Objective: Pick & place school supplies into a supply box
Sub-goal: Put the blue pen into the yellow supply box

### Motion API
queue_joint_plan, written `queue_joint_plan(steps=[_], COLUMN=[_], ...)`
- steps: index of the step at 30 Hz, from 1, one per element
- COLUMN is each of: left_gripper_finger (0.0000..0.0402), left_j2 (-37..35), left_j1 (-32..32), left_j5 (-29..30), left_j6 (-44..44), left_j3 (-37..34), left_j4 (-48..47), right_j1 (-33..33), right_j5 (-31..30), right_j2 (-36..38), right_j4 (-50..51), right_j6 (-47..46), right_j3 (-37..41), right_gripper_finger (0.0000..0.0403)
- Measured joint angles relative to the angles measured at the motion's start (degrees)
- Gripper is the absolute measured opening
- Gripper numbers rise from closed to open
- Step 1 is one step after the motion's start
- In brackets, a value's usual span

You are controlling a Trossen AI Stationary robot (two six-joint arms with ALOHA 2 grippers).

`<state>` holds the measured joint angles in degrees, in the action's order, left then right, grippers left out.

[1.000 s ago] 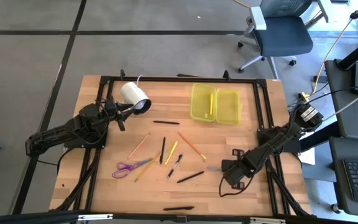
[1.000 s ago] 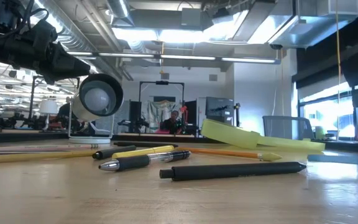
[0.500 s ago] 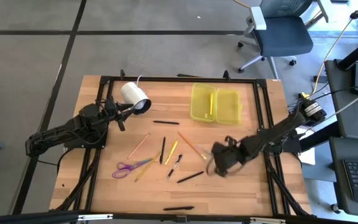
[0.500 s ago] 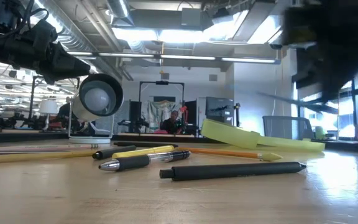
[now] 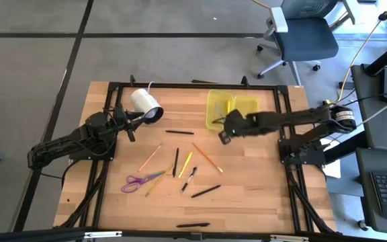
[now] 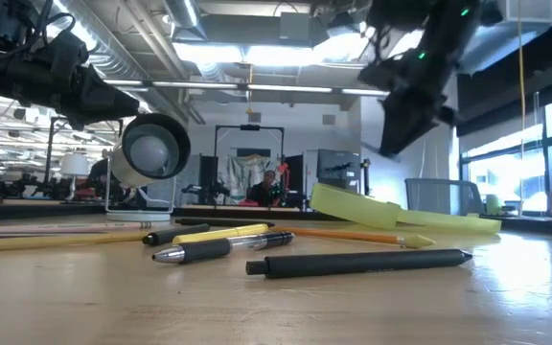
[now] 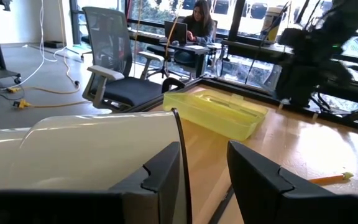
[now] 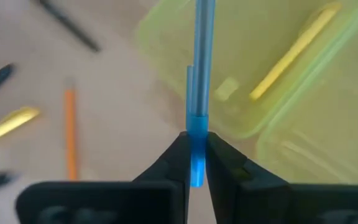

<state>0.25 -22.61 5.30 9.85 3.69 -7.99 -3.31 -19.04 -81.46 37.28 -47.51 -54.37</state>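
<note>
Gripping a thin blue pen (image 8: 199, 74) between clenched fingers, the right gripper (image 5: 228, 129) hangs over the translucent yellow-green plastic supply box (image 5: 246, 115), upper centre, apparently for release; left gripper (image 5: 127, 122) is part open and empty.

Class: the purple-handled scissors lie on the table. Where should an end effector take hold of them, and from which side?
Probably at the scissors' neck, between the handle loops and blades, coming straight down from above. They lie flat, so closing across the narrow neck looks surest, and nothing hems in the handle end.
</note>
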Motion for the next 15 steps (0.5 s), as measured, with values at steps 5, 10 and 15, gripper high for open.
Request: queue_joint_plan(steps=[5, 10, 15], left_gripper_finger=[0.0127, 0.0127, 0.0127], left_j2=[0.0, 0.0, 0.0], left_j1=[0.0, 0.0, 0.0], left_j5=[0.0, 0.0, 0.0], left_j6=[0.0, 0.0, 0.0], left_j3=[0.0, 0.0, 0.0], left_j4=[0.0, 0.0, 0.0], right_j1=[-8.2, -14.9, -18.4], right_j5=[6.6, 10.3, 17.7], right_j2=[-3.2, -7.3, -12.7], right_j4=[-3.4, -11.7, -15.8], right_j6=[6.2, 10.4, 13.0], right_j3=[0.0, 0.0, 0.0], right_gripper_finger=[0.0043, 0.0044, 0.0044])
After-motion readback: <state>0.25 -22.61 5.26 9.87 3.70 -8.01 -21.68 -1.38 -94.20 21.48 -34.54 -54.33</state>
